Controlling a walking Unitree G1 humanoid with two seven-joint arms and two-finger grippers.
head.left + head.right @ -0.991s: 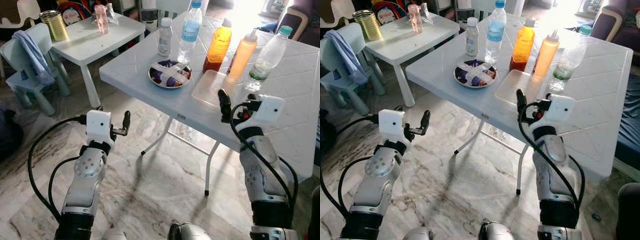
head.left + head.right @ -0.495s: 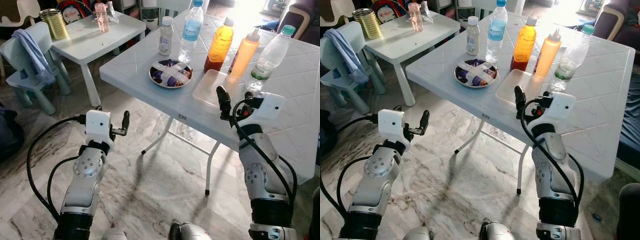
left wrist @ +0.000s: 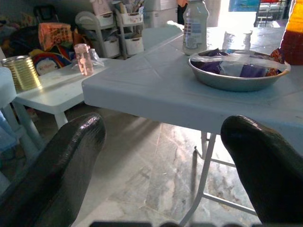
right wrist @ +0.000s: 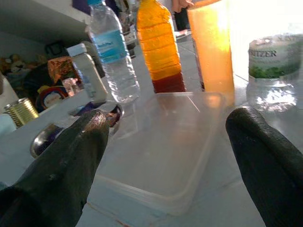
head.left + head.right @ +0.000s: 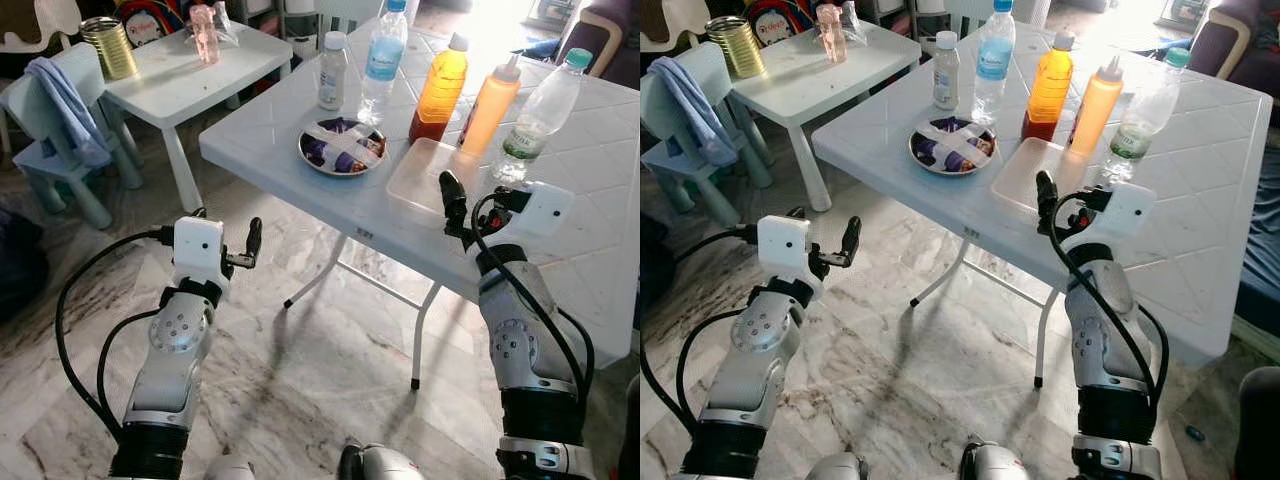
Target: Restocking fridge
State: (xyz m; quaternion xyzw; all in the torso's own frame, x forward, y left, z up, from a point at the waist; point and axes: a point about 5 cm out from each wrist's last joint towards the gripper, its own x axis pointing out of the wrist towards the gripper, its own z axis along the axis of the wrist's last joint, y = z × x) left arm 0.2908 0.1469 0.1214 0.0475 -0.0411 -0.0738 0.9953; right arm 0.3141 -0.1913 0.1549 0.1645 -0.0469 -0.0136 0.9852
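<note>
Since the earlier frames the right gripper has crept a little farther in over the near edge of the white table; the things on the table lie as they did. Its fingers are spread wide, grasping nothing, and point at the clear plastic container, which lies flat and looks empty, just beyond the fingertips and not touched.

Right behind the container stand two orange bottles: an orange juice bottle with a darker red band at its base, and to its right an orange squeeze bottle with a pointed nozzle. Farther right is a clear water bottle with a green cap and green label, nearly empty by the look of it. Left of the juice stands a water bottle with a blue label, holding clear water, and left of that a small white-capped bottle.

Near the table's left front sits a metal bowl with purple and white contents that I cannot make out, covered or crossed by pale strips.

The left gripper hangs in front of the table above the marble floor, fingers parted and holding nothing.

Far left is a small white side table carrying a gold tin can and a pink bottle, beside a pale blue chair draped with a cloth.
</note>
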